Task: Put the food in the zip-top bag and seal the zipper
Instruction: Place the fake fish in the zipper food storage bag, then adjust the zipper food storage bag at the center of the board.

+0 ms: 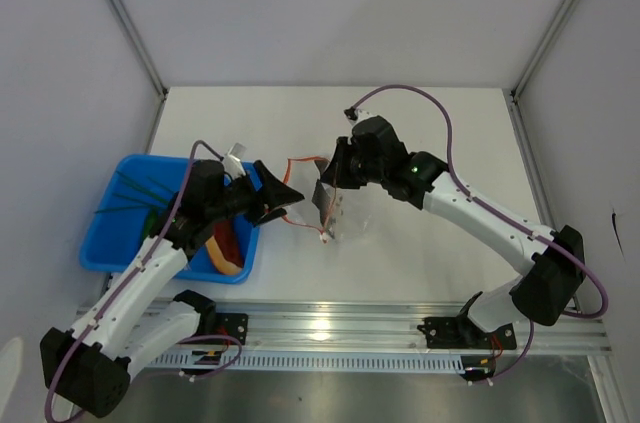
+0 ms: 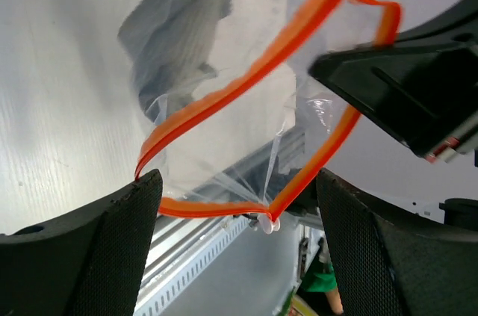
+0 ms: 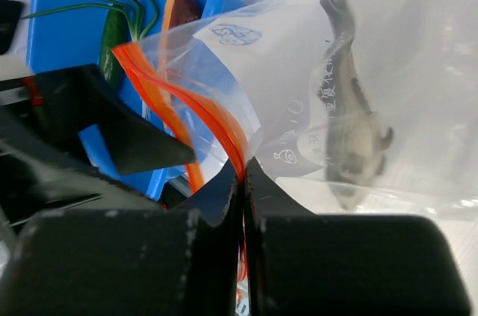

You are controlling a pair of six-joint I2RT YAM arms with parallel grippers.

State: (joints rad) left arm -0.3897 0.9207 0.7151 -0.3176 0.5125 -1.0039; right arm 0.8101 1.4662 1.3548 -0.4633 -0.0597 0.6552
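The left gripper [image 2: 239, 181] is seen with its jaws spread wide and nothing clamped between them; the thin red-orange zipper [image 2: 261, 68] of the small clear transparent plastic zip-top bag [image 3: 299, 69] is looped across the gap between these jaws; one end of the loop is met by the tip of the jaw at the left of the left wrist view, though whether it is actually touched there cannot be told.

The right gripper [image 3: 243, 178] is closed tight, and the zipper is pinched between its jaws at the mouth edge of the bag; the clear body of the bag is spread beyond these jaws and to their right in the right wrist view. The two halves of the zipper are parted, so the mouth is held agape between the two grippers.

A grey fish-shaped form [image 3: 351, 137] is seen through the clear plastic beyond the right jaws; whether it is inside the bag cannot be told.

The food is found outside the bag; the flat oval dark-red meat slab with an orange-tan rim [image 1: 228, 248] is laid in the blue plastic tray [image 1: 110, 243], behind the left jaws and beside the left arm; the long thin dark-green stalks [image 3: 112, 36] are laid in the same tray, farther back from those jaws.
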